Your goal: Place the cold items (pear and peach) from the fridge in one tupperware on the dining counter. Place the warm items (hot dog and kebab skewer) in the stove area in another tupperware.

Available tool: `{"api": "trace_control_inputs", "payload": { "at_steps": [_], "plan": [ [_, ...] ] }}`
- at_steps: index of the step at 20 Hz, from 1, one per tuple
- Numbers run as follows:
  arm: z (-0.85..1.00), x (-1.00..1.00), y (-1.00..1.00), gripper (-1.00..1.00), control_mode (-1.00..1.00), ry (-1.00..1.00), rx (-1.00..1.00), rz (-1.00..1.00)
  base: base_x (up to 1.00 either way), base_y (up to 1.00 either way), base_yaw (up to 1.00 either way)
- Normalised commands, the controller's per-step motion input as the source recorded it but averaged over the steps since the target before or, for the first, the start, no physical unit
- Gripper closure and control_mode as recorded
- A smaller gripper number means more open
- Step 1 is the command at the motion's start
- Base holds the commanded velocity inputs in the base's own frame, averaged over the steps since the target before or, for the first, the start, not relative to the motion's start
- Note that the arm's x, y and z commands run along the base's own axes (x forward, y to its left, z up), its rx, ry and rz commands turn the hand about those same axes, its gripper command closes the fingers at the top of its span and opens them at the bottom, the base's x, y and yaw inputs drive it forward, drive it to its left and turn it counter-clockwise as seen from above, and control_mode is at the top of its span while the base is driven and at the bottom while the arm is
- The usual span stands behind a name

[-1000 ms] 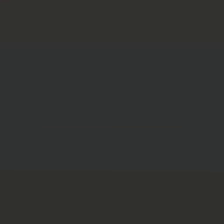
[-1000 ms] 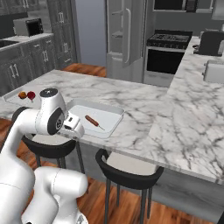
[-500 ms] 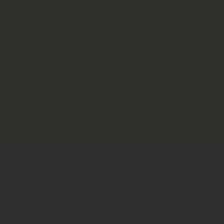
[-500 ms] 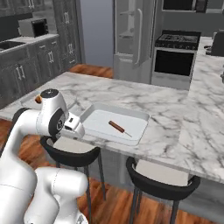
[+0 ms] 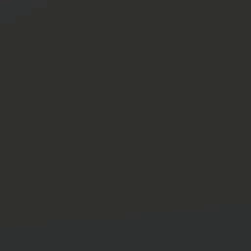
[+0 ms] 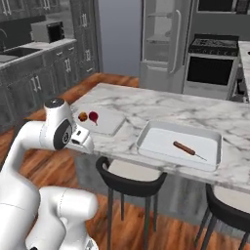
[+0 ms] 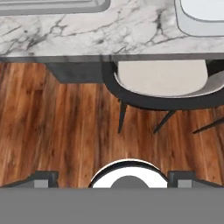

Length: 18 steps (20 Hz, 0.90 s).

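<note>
On the marble dining counter [image 6: 161,110], a white tupperware [image 6: 156,141] holds a brown kebab skewer [image 6: 188,148]. To its left, a flatter grey tupperware [image 6: 110,122] carries two small round fruits, one orange [image 6: 83,116] and one red [image 6: 93,116], which look like the pear and peach. The hot dog is out of view. My arm is folded close to the base, its hand [image 6: 82,140] hanging by the counter's front edge. My gripper [image 7: 112,178] is open and holds nothing, aimed down at the wooden floor.
A black stool with a pale seat [image 7: 162,78] stands under the counter edge between the two tupperwares, and another stool [image 6: 229,210] stands to the right. The fridge [image 6: 163,41] and stove [image 6: 215,61] are behind the counter. Dark cabinets with a microwave [image 6: 46,30] line the left wall.
The base has driven, so the counter and both tupperwares have slid rightward in the right base view, bringing the fruit tupperware further into sight. The arm keeps its folded pose.
</note>
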Motion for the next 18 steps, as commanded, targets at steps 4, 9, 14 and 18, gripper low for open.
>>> {"api": "trace_control_inputs", "payload": {
  "at_steps": [4, 9, 14, 18],
  "plan": [
    [0.00, 0.00, 0.00, -1.00, 1.00, 0.00, 0.00, 0.00, -0.24, 1.00, -0.01],
    [0.00, 0.00, 0.00, -1.00, 1.00, 0.00, 0.00, 0.00, -0.06, 1.00, 0.00],
    [0.00, 0.00, 0.00, -1.00, 1.00, 0.00, 0.00, 0.00, -0.02, 0.98, 0.00],
    [0.00, 0.00, 0.00, -1.00, 1.00, 0.00, 0.00, 0.00, 0.29, 0.92, -0.19]
  ]
}}
